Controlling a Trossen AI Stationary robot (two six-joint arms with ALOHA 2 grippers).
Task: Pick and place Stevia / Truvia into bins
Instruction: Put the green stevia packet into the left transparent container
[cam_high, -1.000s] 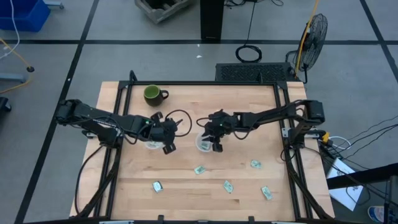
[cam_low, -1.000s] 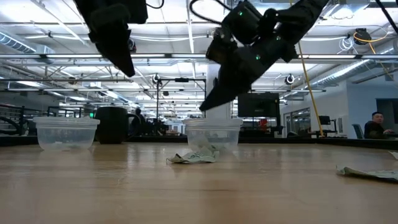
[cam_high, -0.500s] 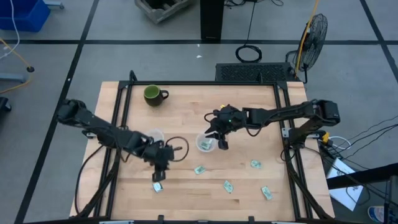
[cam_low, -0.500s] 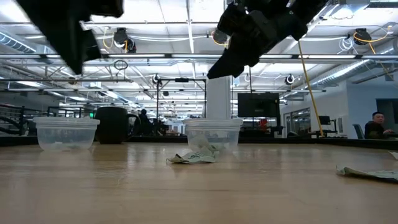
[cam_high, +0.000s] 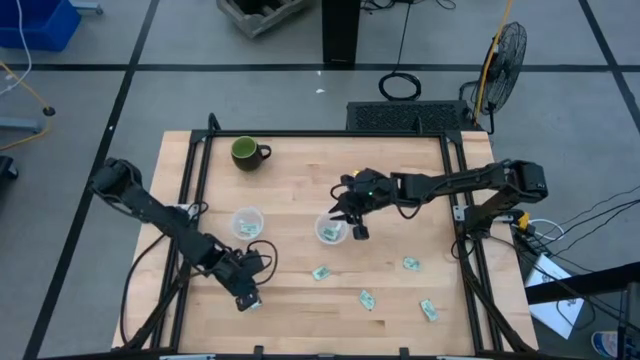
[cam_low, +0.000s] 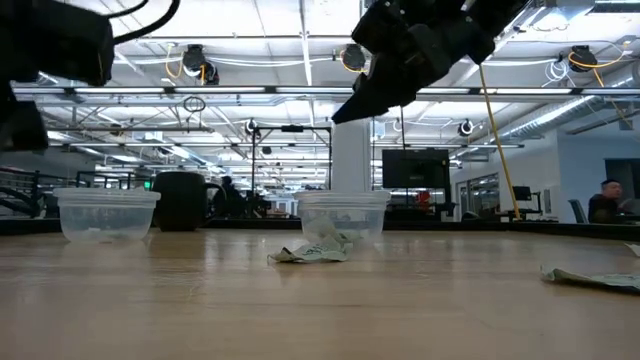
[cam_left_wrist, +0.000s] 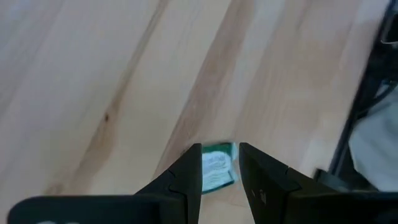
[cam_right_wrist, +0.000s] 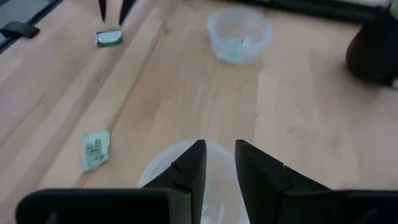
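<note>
My left gripper (cam_high: 247, 298) hangs low over a packet (cam_left_wrist: 217, 169) near the table's front-left — fingers spread, the packet showing between them, not yet pinched. My right gripper (cam_high: 355, 226) hovers above the right cup (cam_high: 329, 231), fingers parted, holding nothing. Both cups carry some packets already; the left cup (cam_high: 246, 223) sits well apart. Four more packets lie loose along the front — I judge roughly halfway.

left claw (cam_high: 247, 296): right above one packet (cam_left_wrist: 216, 169), near the desk's (cam_high: 300, 190) front edge
right claw (cam_high: 355, 228): just over a cup (cam_high: 329, 231)
other cup (cam_high: 246, 222): behind the left claw
</note>
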